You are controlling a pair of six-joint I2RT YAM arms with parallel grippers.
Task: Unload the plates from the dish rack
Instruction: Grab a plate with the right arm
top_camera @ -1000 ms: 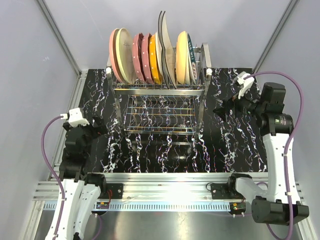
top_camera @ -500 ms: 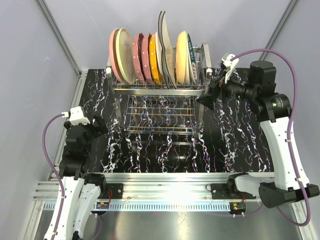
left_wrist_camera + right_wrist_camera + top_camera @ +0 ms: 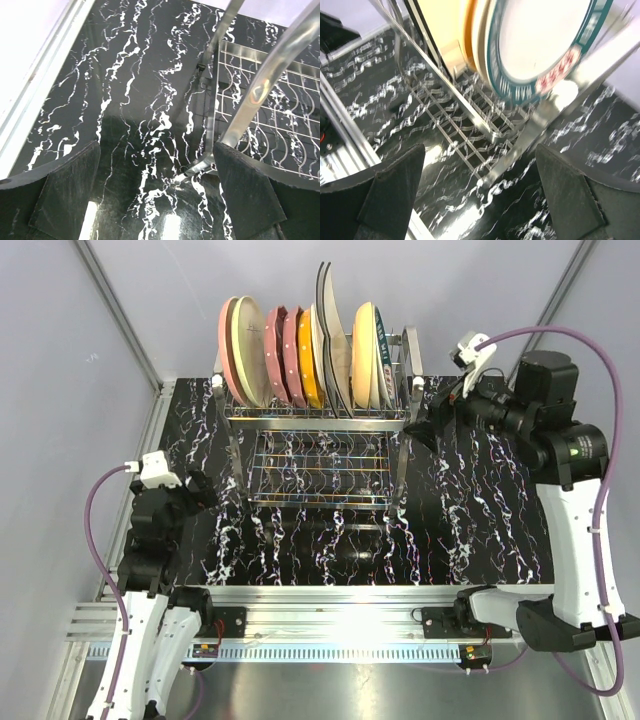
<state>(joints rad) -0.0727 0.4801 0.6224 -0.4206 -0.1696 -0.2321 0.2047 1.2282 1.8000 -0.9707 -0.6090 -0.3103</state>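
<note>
The dish rack (image 3: 320,465) stands at the back middle of the table. Several plates stand upright in its top tier: pink (image 3: 227,345), cream (image 3: 248,352), maroon dotted (image 3: 284,358), orange (image 3: 309,365), tan (image 3: 362,352) and one with a teal rim (image 3: 386,348). My right gripper (image 3: 418,430) is open just off the rack's right end, holding nothing. In the right wrist view the teal-rimmed plate (image 3: 540,35) and a rack post (image 3: 555,112) lie beyond the open right gripper (image 3: 480,150). My left gripper (image 3: 200,488) hangs open left of the rack, empty, with a rack leg (image 3: 260,85) ahead of the left gripper (image 3: 156,150).
The black marbled tabletop (image 3: 470,520) runs between grey walls, and a metal rail (image 3: 330,615) lies along its near edge. The rack's lower wire shelf (image 3: 320,470) holds nothing that I can see. An aluminium frame strip (image 3: 45,80) borders the table on the left.
My right arm has swung from the table's right side up to the rack's right end, then eased back slightly. Both grippers stay open. The left arm has hardly moved.
</note>
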